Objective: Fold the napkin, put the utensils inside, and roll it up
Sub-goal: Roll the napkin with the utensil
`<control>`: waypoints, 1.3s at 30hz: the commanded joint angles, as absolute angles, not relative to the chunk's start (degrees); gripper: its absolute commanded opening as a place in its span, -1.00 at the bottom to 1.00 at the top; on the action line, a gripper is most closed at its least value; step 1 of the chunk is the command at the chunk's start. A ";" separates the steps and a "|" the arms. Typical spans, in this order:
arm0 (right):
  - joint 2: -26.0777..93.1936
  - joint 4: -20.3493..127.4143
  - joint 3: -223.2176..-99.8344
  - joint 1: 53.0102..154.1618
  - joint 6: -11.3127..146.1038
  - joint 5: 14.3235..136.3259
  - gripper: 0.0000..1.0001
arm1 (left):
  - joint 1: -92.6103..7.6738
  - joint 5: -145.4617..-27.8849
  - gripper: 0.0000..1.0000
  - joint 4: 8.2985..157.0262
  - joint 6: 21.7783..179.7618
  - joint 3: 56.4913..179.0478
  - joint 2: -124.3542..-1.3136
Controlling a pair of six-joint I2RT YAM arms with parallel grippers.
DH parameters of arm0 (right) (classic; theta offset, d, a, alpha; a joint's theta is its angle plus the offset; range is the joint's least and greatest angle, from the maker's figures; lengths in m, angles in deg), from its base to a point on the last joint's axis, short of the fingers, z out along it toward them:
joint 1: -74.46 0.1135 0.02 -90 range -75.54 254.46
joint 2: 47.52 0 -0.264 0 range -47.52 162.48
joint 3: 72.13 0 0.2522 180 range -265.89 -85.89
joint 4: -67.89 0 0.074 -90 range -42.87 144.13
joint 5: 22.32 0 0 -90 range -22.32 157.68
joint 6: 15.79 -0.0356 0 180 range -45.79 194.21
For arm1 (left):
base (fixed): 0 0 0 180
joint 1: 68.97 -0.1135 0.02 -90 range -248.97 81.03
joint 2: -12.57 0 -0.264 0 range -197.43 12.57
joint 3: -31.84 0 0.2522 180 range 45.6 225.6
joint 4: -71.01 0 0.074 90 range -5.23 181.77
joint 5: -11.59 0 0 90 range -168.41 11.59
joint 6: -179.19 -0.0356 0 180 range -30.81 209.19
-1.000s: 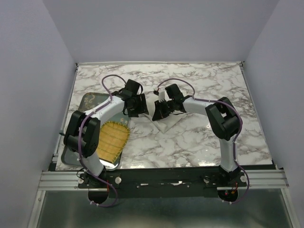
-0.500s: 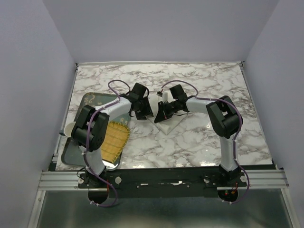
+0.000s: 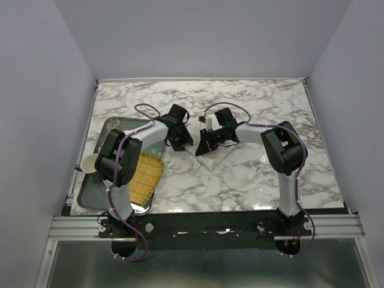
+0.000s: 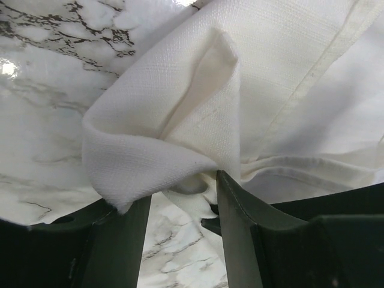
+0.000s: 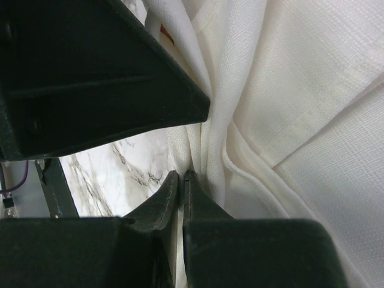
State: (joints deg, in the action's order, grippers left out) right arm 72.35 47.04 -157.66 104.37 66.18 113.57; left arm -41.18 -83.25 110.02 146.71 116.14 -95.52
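The napkin lies bunched at the middle of the marble table, between the two grippers. The left gripper has its fingers spread, with a raised fold of cloth at their tips. The right gripper is pressed nearly together, pinching the napkin's edge.

Overhead faces down; wrists closely, probably, share napkin.

The left end effector holds its jaws parted, while the right end effector is pinched nearly closed.
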 commanded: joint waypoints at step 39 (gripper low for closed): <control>53.03 30.75 -151.63 116.81 60.59 75.36 0.34 | -38.29 -82.54 -1.00 118.60 157.48 118.73 -100.98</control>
State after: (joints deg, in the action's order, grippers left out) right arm 55.81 31.89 -152.52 112.89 63.03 87.48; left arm -38.95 -82.20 112.71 154.95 121.74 -100.33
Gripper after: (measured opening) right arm 0.583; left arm 0.022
